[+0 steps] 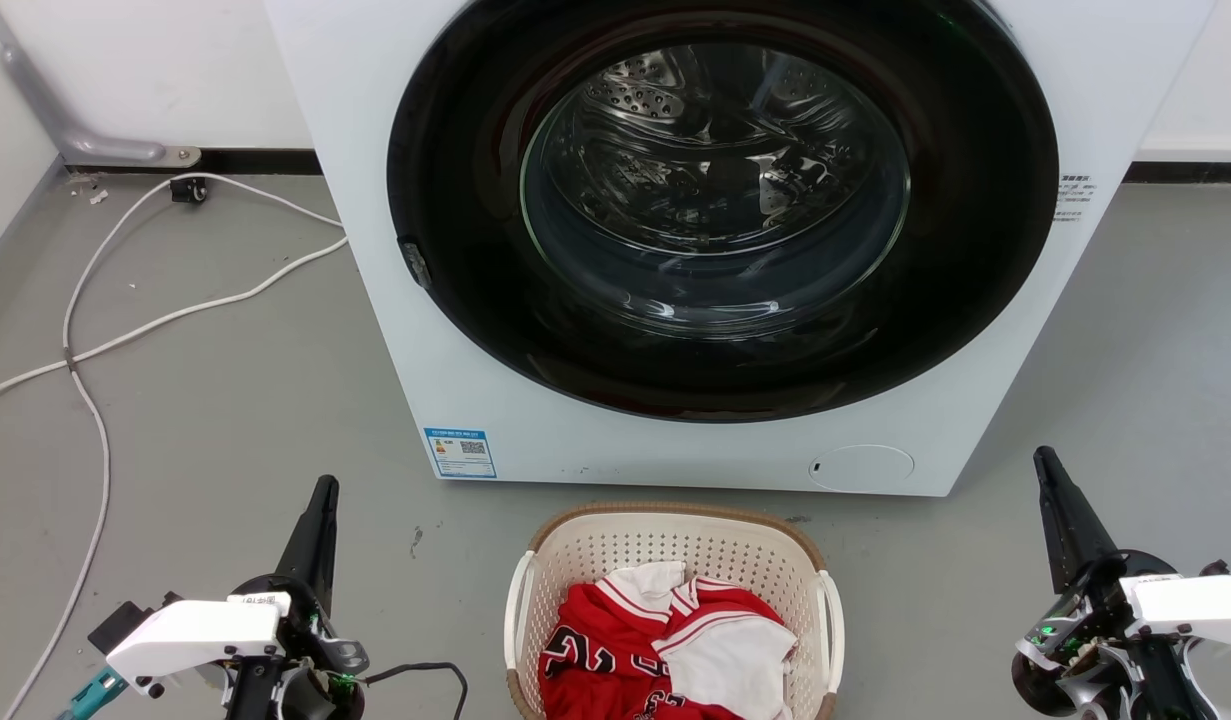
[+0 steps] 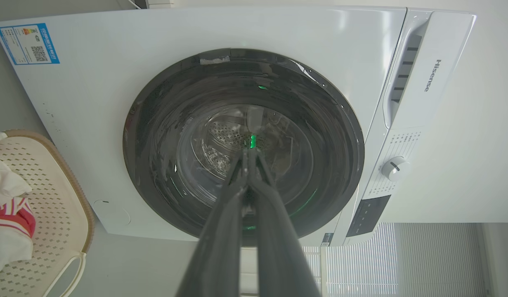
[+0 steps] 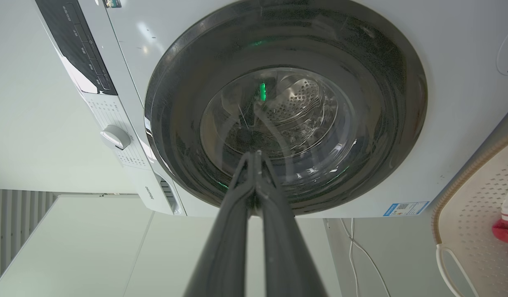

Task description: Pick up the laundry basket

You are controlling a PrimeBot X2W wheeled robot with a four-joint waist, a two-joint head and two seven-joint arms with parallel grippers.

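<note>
Pre-reach: left gripper (image 1: 324, 492) and right gripper (image 1: 1045, 465) both pinched closed, empty, flanking the cream perforated plastic laundry basket (image 1: 615, 555) on the floor (image 1: 225, 420) before the white front-load washer (image 1: 365, 250); next, likely open and reach its white side handles (image 1: 516, 610).

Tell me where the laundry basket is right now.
Head view, bottom centre: the laundry basket sits on the floor just in front of the washer, between the left claw and the right claw.
</note>
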